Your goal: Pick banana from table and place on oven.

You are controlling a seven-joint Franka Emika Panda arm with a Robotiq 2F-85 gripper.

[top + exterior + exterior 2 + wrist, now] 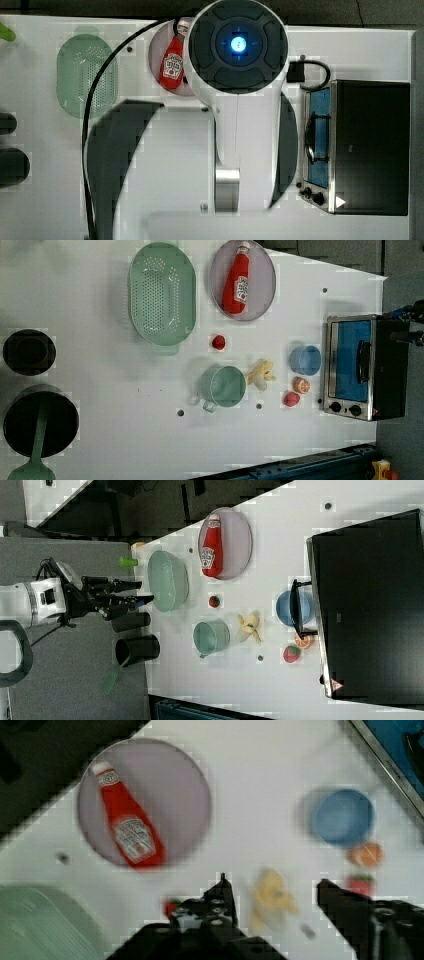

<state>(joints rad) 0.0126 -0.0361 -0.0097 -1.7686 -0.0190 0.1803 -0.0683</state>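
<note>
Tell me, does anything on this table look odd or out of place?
Two small things. The ketchup bottle lies flat on a plate instead of standing. The banana sits on the bare table with its peel splayed open, between the green cup and the blue bowl. Nothing looks spilled or broken.

In your top view the arm (240, 100) hides the banana and the edge of the ketchup bottle (173, 62), while your wrist view blurs the banana (271, 896) and crops the oven (395, 760).
</note>
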